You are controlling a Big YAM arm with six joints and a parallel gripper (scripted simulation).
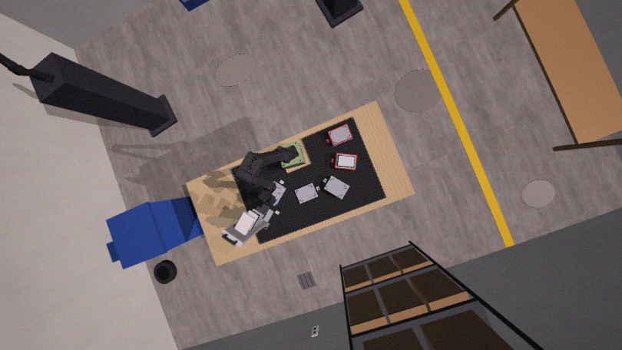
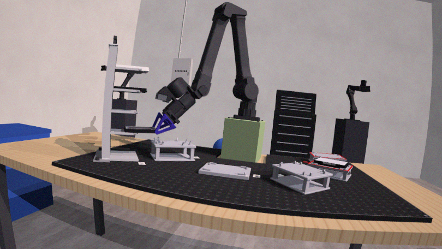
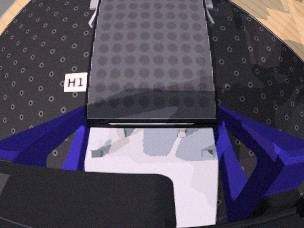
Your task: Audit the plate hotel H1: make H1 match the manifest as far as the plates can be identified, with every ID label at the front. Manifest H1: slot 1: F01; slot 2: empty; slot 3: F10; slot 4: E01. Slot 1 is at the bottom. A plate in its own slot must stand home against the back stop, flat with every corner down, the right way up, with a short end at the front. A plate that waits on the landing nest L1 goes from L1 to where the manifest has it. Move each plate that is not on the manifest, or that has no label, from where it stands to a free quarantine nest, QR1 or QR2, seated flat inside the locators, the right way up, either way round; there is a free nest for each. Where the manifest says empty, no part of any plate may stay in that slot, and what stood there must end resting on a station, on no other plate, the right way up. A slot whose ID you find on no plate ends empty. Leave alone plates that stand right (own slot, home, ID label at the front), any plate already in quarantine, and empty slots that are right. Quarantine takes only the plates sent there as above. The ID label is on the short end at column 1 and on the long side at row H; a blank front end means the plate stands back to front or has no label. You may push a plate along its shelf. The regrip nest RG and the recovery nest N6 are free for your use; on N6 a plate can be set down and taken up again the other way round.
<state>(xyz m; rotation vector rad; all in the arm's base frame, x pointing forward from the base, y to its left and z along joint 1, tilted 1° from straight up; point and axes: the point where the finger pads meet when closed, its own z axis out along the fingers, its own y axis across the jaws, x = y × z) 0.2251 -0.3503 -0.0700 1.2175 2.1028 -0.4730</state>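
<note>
The plate hotel H1 (image 2: pixel 110 92) (image 1: pixel 238 234) stands at the left of the black mat, and its label (image 3: pixel 75 82) shows in the wrist view. A dark well plate (image 3: pixel 154 49) (image 2: pixel 139 129) lies in the bottom slot with its front end sticking out towards the arm. My gripper (image 3: pixel 151 112) (image 2: pixel 161 125) has its blue fingers against both long sides of that front end and is shut on the plate. The end facing the wrist camera shows no readable label. A white plate (image 2: pixel 131 66) lies on the top shelf and a dark one (image 2: pixel 131 89) on the shelf below it.
A raised grey nest (image 2: pixel 173 146) stands right under my gripper. A flat nest (image 2: pixel 225 170) and another raised nest (image 2: pixel 301 177) lie further right. Two red-rimmed quarantine nests (image 1: pixel 339 134) (image 1: pixel 346 161) sit at the far right. The arm's green pedestal (image 2: pixel 242 138) stands behind.
</note>
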